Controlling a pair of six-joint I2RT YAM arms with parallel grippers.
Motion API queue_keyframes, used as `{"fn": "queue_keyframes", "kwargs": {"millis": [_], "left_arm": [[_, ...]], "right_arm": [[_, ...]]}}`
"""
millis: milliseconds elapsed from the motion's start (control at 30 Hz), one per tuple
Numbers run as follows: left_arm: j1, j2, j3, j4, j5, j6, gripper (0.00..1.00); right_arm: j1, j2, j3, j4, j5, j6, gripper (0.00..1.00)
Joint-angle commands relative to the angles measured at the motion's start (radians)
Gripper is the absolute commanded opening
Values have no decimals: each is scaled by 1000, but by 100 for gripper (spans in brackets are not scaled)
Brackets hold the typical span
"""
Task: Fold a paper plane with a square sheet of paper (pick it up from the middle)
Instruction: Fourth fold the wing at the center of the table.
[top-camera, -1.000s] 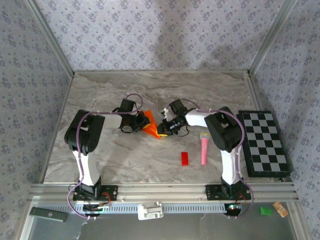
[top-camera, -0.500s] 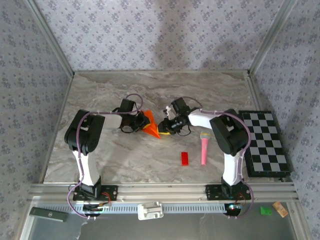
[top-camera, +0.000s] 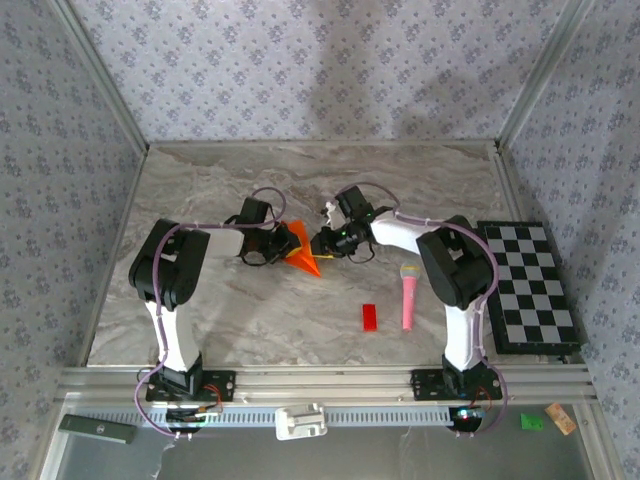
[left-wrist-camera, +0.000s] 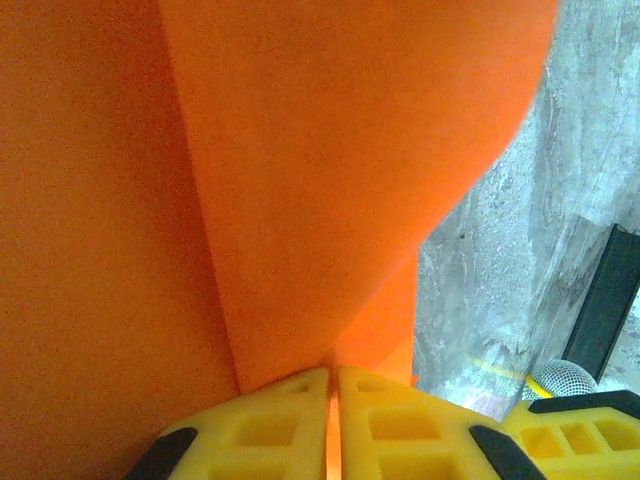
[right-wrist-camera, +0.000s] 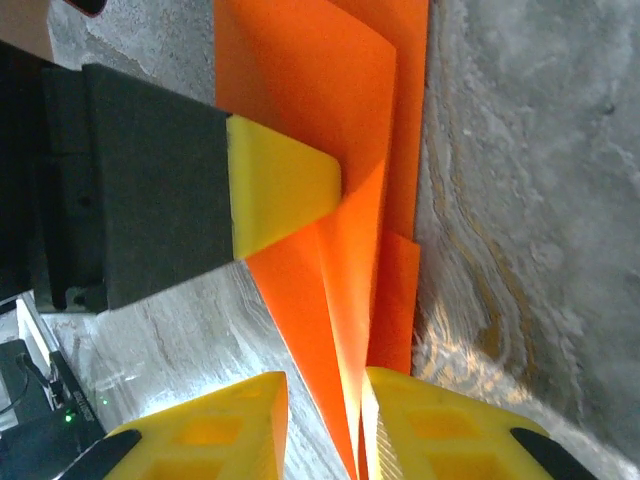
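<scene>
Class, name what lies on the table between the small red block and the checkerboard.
The pink toy microphone lies between the small red block and the checkerboard, seen in the top external view.

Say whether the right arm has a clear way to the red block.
Probably yes: the red block lies on bare table, nothing between it and the right tool at the orange paper.

The top external camera looks down from high behind the arm bases over the grey marbled tabletop, with the folded bright orange paper sheet near its centre. Both wrist cameras face that sheet at close range from opposite sides; all three views share it.
</scene>
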Motion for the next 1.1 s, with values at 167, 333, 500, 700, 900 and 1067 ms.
{"fn": "queue_keyframes", "kwargs": {"millis": [167, 333, 500, 700, 900, 1067], "left_arm": [[7, 22, 11, -74, -23, 5, 11], [7, 25, 18, -91, -25, 2, 10], [7, 27, 27, -110, -30, 2, 10], [7, 36, 33, -122, -32, -1, 9], [6, 37, 33, -126, -31, -2, 10], [7, 41, 33, -128, -32, -2, 9]], "right_arm": [[18, -13, 11, -26, 41, -25, 19], [40, -90, -13, -47, 124, -62, 19], [82, -71, 5, -93, 127, -86, 14], [101, -37, 5, -92, 124, -76, 11], [104, 1, 14, -110, 127, -80, 10], [102, 17, 14, -117, 129, -80, 10]]}}
